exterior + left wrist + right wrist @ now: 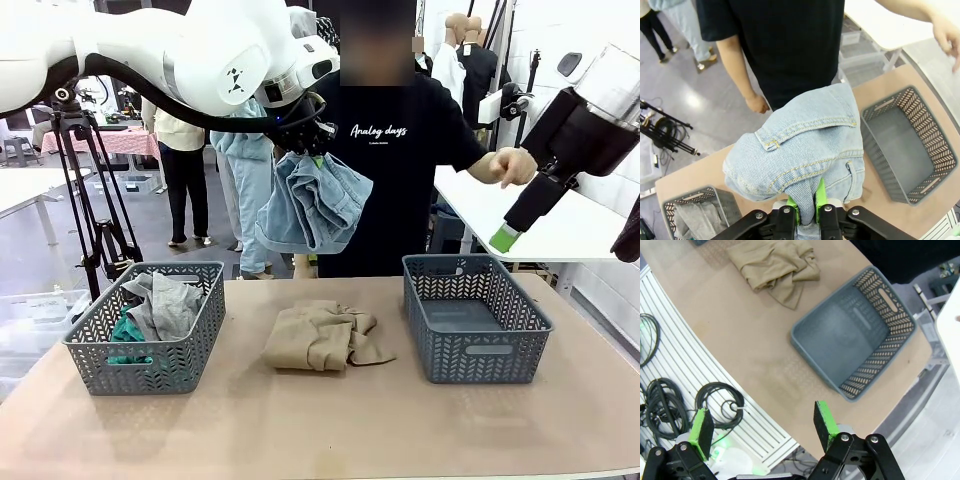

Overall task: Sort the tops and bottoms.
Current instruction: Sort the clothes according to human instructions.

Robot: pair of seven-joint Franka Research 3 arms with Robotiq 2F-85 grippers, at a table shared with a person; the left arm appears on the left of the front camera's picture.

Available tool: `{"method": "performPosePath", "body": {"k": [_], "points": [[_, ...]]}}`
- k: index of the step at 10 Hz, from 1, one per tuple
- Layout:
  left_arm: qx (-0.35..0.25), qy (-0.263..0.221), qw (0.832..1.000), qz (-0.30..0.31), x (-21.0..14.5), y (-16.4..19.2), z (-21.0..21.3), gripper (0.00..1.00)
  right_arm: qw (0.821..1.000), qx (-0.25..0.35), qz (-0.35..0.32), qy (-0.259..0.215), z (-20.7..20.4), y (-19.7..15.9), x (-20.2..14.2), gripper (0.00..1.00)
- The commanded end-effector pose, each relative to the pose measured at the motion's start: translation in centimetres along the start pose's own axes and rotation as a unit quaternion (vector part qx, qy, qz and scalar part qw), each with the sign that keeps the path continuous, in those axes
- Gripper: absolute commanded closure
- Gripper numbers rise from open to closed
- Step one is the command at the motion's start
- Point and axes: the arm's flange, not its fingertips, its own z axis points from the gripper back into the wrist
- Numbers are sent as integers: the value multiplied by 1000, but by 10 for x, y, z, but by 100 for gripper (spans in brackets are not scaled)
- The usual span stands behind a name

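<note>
My left gripper [312, 150] is shut on the bottoms, a light blue denim garment [318, 203] that hangs high above the table's middle, in front of the person. In the left wrist view the denim [805, 145] bulges out from between my green pads [820, 196]. A tan-beige top [320, 335] lies crumpled on the table between the two baskets. The left basket [150, 362] holds a heather grey top [168, 303] over a teal-green one [126, 330]. My right gripper [503, 240] hangs open, high at the right above the empty right basket [478, 355].
The person stands at the far side in a black T-shirt, one hand [513, 165] raised near my right arm. A tripod [95, 200] stands behind the left basket. The right wrist view shows the empty basket [815, 340] and the tan top [775, 267] below.
</note>
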Motion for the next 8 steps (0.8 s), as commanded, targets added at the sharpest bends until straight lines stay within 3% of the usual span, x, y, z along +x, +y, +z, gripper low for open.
{"method": "performPosePath", "body": {"k": [1, 8], "points": [[-2, -5, 1000, 5, 3, 2, 7, 100, 1000, -1, 0, 11, 2, -1, 2, 0], [-2, -5, 1000, 5, 3, 2, 7, 100, 1000, -1, 0, 11, 2, -1, 2, 0]]}}
